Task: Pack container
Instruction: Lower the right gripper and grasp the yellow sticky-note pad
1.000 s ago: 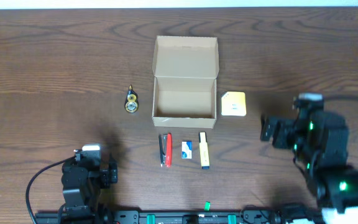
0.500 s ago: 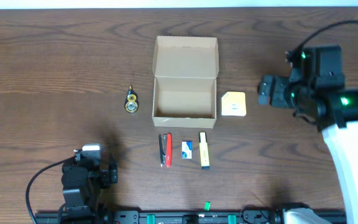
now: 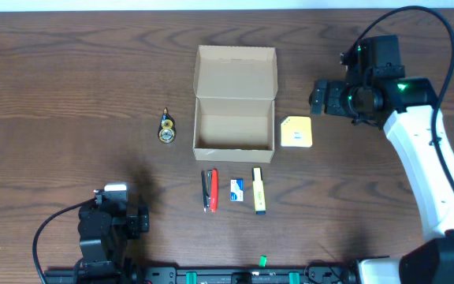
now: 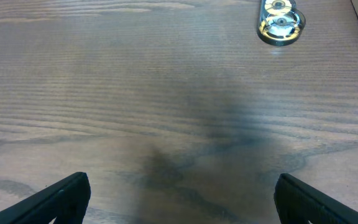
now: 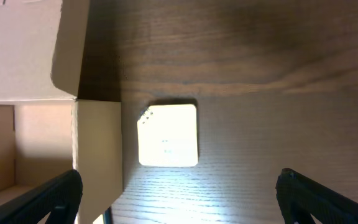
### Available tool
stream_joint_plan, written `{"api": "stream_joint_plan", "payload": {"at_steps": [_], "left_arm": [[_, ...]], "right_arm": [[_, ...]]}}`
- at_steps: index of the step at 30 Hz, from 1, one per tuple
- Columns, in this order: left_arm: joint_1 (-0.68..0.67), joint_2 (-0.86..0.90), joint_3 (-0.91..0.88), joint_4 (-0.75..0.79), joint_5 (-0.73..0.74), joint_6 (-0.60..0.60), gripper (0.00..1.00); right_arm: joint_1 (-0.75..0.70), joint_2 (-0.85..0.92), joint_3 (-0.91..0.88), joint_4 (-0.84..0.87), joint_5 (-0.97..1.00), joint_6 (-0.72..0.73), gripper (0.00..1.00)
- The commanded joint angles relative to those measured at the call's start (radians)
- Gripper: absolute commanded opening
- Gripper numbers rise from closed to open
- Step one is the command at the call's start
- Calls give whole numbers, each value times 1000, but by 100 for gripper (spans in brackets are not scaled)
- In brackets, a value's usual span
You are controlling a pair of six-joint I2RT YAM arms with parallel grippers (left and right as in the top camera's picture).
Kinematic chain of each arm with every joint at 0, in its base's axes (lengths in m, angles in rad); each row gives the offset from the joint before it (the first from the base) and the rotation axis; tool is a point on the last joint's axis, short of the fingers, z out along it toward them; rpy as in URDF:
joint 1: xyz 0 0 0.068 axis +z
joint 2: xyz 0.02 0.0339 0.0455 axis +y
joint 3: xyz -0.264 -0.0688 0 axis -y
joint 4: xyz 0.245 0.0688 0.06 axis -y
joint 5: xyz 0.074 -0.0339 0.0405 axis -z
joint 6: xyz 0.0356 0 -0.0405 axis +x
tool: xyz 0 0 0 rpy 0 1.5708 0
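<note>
The wooden table (image 3: pixel 69 71) carries everything. The right arm (image 3: pixel 424 150) reaches in from right of the box, and the right gripper (image 3: pixel 318 97) hangs above the table to the box's right, about level with the lid hinge; its wrist view shows its fingers (image 5: pixel 48 196) spread wide with nothing between them. The box (image 3: pixel 234 126) sits mid-table, tan cardboard, open and empty, with its flap lid laid back on the far side. The left arm (image 3: pixel 105 233) sits well apart from the box, near and to its left, and the left gripper (image 4: pixel 179 202) is also spread and empty, low over bare wood. A pale yellow pad (image 3: pixel 295 132) lies just right of the box, apart from its wall. Just in front of the box lie a row of a yellow highlighter (image 3: pixel 258 191), a red-and-black stapler (image 3: pixel 210 190) and a blue-and-white eraser (image 3: pixel 237 188). A tape roll (image 3: pixel 166 128) lies left of the box.
</note>
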Motion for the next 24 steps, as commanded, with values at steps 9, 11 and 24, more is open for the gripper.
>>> {"api": "stream_joint_plan", "payload": {"at_steps": [9,11,24], "left_arm": [[-4,-6,-18,-9,-18,-8,95],[-4,-6,-18,-9,-18,-8,95],[-4,-6,-18,-9,-18,-8,95]], "right_arm": [[12,207,254,-204,66,68,99],[19,291,331,-272,63,43,99],[106,493,357,-291,34,-123,99]]}}
